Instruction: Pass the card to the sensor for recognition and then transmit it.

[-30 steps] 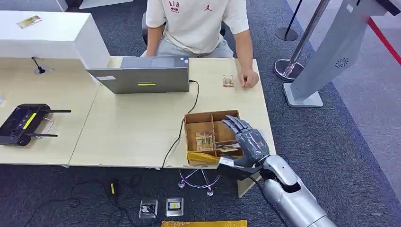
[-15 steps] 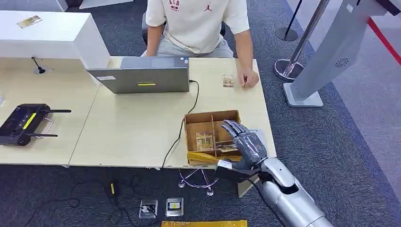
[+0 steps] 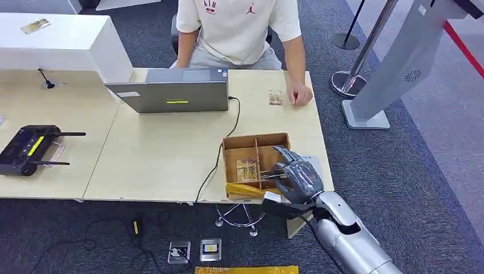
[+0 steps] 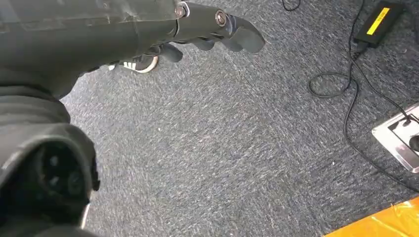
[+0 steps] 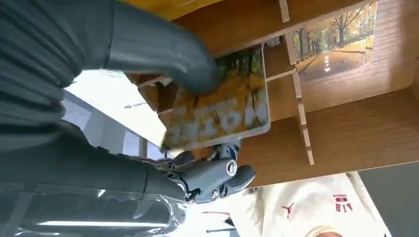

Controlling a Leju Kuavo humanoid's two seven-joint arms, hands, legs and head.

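Head view: right hand (image 3: 298,178) pinches a card (image 5: 222,108) over the wooden box (image 3: 254,164) on the pale desk (image 3: 154,154), grey carpet (image 3: 411,171) around.

One laptop (image 3: 171,96), one divided wooden box (image 3: 254,142), four cards: one pinched (image 5: 222,116), one boxed (image 3: 246,169), one on table (image 3: 275,97), one on the white stand.

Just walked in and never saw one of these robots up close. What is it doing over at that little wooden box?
The robot's right hand is reaching into a divided wooden box at the desk's near edge and pinching a card with an autumn picture between thumb and fingers. Another card lies in a neighbouring compartment. A person sits across the desk behind a laptop, one hand beside a further card. The left hand hangs over the carpet.
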